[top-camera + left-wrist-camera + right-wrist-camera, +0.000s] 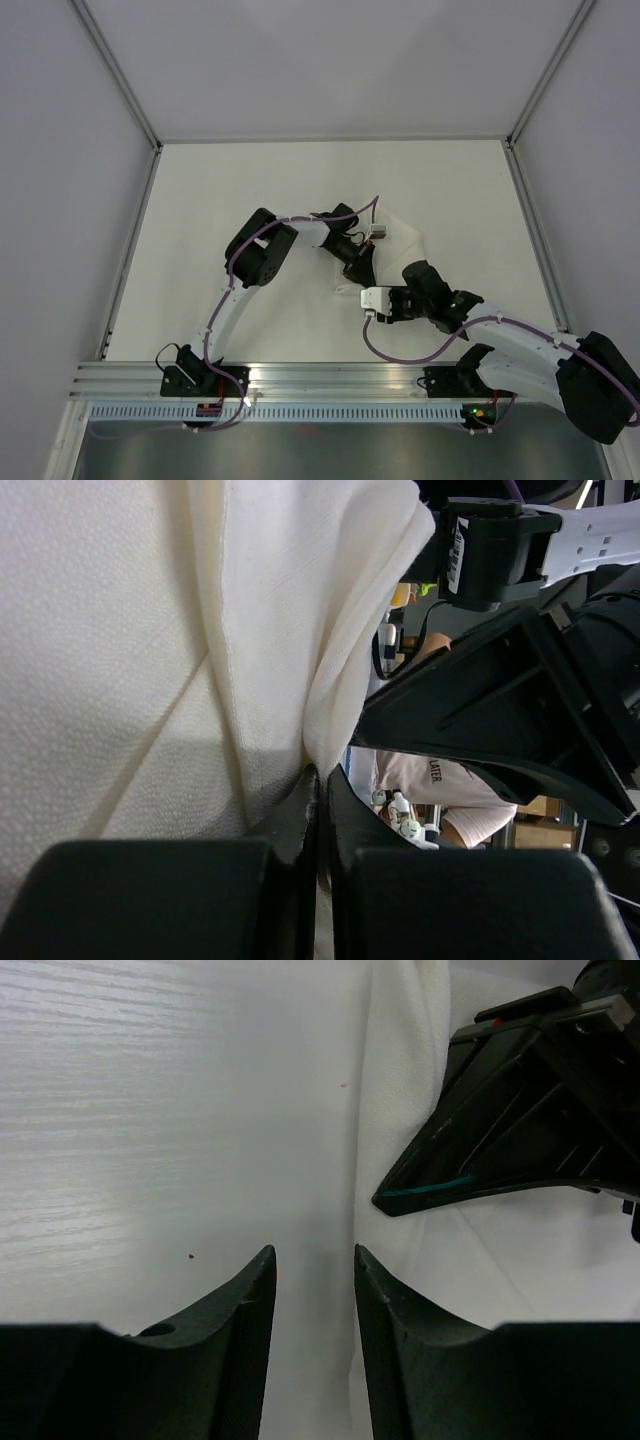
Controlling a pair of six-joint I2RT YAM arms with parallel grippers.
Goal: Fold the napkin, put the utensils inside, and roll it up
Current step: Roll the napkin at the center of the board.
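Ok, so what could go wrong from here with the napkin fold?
The left gripper pinches only a thin ridge of the napkin at its fingertips, so the cloth may slip free when pulled. The right gripper stands open over the table beside the napkin's edge, very near the left one: it may miss the cloth or collide.

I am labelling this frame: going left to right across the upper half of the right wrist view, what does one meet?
table → napkin → left claw
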